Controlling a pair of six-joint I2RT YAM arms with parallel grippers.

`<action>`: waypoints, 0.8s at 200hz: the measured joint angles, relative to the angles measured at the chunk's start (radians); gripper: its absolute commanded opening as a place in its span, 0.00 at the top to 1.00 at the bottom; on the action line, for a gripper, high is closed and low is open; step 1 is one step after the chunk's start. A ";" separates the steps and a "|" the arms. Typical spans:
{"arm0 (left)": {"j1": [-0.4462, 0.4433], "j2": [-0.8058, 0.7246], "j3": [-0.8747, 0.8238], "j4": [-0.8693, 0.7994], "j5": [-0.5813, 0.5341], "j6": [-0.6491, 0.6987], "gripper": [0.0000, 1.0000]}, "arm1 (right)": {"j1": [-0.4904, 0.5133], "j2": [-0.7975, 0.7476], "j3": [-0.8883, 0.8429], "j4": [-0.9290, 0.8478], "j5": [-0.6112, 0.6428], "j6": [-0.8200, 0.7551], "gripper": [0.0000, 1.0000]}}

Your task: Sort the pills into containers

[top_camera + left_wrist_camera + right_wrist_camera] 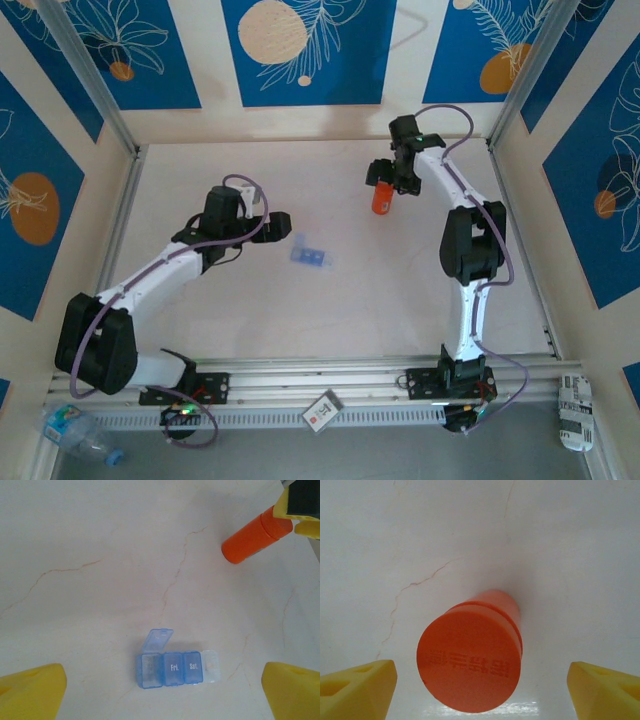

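Cream veined table (400, 300), blue containers (310, 256), blue-panelled walls (150, 50)

A pale marble-look tabletop (330, 330) with thin brown veins is enclosed by cream walls (210, 122) bearing blue panels (350, 70) of white leaves and orange discs; silver metal posts (90, 80) at 2 corners.

The white-shelled left arm (150, 277) and right arm (468, 308), 2 in all, show black joint housings, looping purple cables (243, 181) and black bases (185, 385). The left gripper (160, 694) and right gripper (480, 690) carry yellow plastic fingers (357, 687) with triangular recesses.
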 measured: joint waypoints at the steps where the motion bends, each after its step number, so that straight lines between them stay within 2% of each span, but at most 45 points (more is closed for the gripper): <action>1: 0.000 0.000 0.000 0.000 0.000 0.000 0.00 | 0.000 0.000 0.001 -0.001 0.001 -0.001 0.14; 106: 0.001 0.000 -0.002 -0.001 0.001 0.011 0.00 | 0.021 0.072 0.018 -0.023 0.010 -0.035 0.29; 160: 0.002 -0.001 -0.004 0.000 0.006 0.011 0.00 | 0.021 0.073 0.022 -0.023 0.019 -0.044 0.50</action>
